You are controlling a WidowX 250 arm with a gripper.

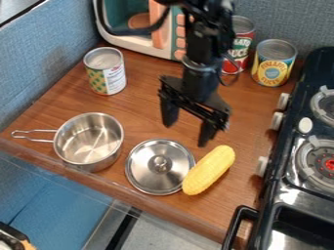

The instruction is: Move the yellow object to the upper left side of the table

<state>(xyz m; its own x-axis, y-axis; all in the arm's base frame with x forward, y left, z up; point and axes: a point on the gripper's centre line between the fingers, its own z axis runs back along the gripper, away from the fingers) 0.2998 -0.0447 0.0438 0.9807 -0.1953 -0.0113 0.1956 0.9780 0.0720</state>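
The black gripper (186,132) hangs over the middle of the wooden table, its two fingers spread apart with nothing between them. Below it and a little to the right lies the yellow corn cob (209,170), tilted diagonally near the table's front edge. The cob's lower left side meets or overlaps the rim of the round metal lid (159,166). The gripper's right finger is just above the cob's upper end in the view, apart from it.
A metal pot (89,140) with its handle pointing left stands at the left. Cans stand at the upper left (105,71) and upper right (274,62), with a red can (242,44) beside a toy microwave (137,24). A black stove (300,161) borders the right side.
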